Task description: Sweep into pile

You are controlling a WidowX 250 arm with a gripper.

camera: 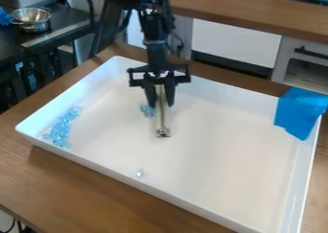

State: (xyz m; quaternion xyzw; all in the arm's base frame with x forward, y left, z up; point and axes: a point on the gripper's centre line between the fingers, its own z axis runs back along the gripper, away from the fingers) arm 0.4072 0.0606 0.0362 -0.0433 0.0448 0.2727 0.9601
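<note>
Three bead groups: main pile (61, 130) by tray's left wall, cluster (148, 110) toward tray's back, lone bead (139, 173) near tray's front wall.
Gripper (161, 104): closed on sweeping tool (162, 132), head low in tray, presumably for pushing.
Tray (224, 155): raised walls, likely bead containment.
Blue cloth (299, 112): over tray's back-right corner, purpose unclear.

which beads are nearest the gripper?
The small blue cluster, just image-left of the tool in the gripper. The larger patch is by the tray's left wall; the lone bead is nearer the camera.
</note>
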